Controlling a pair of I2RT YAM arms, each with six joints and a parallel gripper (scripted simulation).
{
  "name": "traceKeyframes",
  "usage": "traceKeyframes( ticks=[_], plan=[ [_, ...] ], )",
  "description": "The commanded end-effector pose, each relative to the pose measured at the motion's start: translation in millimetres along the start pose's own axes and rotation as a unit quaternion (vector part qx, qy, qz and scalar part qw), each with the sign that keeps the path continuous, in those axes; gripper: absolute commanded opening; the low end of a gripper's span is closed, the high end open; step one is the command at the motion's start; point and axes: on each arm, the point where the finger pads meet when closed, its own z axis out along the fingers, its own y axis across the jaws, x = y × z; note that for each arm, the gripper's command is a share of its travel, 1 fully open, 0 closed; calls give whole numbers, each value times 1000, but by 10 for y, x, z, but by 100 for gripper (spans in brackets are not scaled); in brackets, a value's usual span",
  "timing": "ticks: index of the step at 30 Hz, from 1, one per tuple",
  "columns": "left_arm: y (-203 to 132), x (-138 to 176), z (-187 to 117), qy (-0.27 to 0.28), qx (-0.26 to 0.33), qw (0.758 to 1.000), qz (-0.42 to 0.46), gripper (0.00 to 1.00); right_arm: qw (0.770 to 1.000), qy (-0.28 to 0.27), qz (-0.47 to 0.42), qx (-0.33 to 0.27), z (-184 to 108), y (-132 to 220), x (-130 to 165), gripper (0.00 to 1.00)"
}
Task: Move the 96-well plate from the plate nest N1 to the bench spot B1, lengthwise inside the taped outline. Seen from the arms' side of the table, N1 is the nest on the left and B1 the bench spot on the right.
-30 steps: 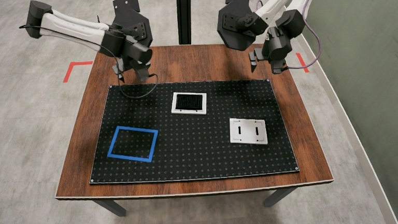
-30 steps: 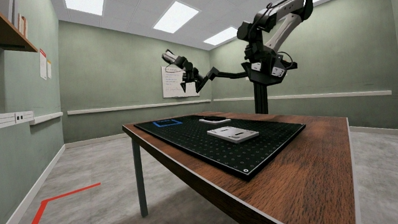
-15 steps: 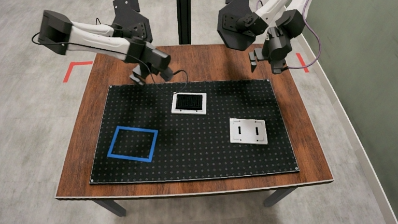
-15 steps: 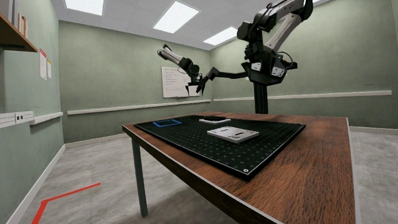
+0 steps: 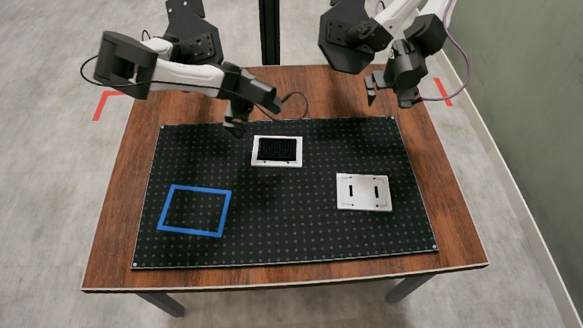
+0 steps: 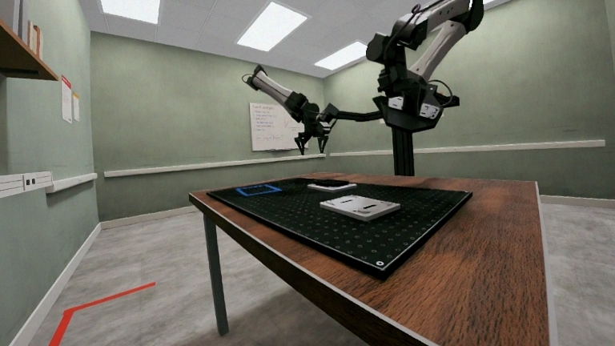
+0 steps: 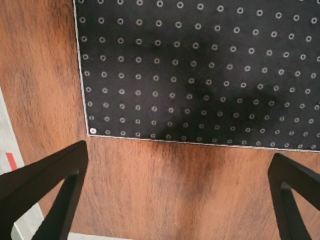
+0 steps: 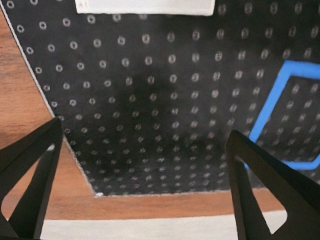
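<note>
Both grippers stand released — left gripper [image 5: 389, 99] [image 7: 179, 152], right gripper [image 5: 237, 132] [image 6: 312, 152] [image 8: 145, 129]. Mat shows between dark plate [image 5: 277, 149] [image 6: 331, 183] and blue outline [image 5: 225, 212] [image 6: 259, 193] [image 8: 271, 106] — wells blurred.

Black 96-well plate [image 5: 277, 149] [image 6: 331, 183] flat on white nest [image 5: 275, 163] [image 6: 333, 188] [image 8: 145, 6]; blue taped outline [image 5: 202, 188] [image 6: 261, 192] [image 8: 272, 102] apart.
</note>
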Motion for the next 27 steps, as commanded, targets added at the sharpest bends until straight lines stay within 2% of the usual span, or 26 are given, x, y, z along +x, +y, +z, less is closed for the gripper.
traceKeyframes(
  ticks=[1,4,7,21,27],
  plan=[
    [5,-5,-8,0,2,1000,3,100,998,-35,-52,15,34,-14,-303,100],
    [5,-5,-8,0,2,1000,3,100,998,-38,-55,17,76,29,-452,100],
    [5,-5,-8,0,2,1000,3,100,998,-33,-51,15,120,28,-474,100],
    [5,-5,-8,0,2,1000,3,100,997,-39,-58,18,341,206,-1118,100],
    [5,-5,-8,0,2,1000,3,100,997,-47,-49,22,278,129,-1151,100]
  ],
)
